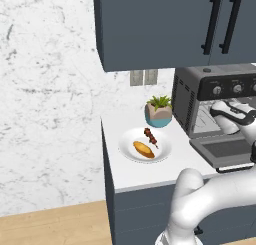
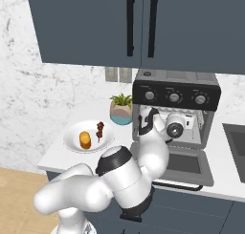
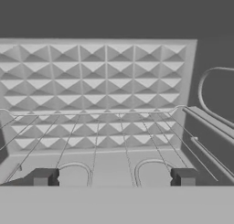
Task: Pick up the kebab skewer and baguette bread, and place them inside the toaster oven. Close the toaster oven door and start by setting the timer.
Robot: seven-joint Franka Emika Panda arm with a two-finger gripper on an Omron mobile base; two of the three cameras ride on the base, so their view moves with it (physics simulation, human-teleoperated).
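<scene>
At the front edge of the tabletop (image 2: 57, 156), the oven door (image 2: 184, 166) lies dropped flat, so the cavity is wide open for loading. Just above it, the claw (image 3: 114, 176) sits at the oven mouth with its two tips spread wide and nothing between them; it grips nothing right now. From the hand camera we're looking straight in over the wire rack (image 3: 100, 136) to the studded back wall, and that rack looks bare, no food on it. Off to the left, well apart from the arm, the white plate (image 1: 131, 151) carries both items: the baguette (image 1: 143, 149) on the nearer side, the skewer (image 1: 150, 136) just behind it, side by side and, by the look of it, easy to lift one at a time. Neither has been fetched, I'd say. Behind the plate a potted plant (image 1: 159, 110) stands beside the oven (image 2: 176, 92), its knobs in a row along the top front.
</scene>
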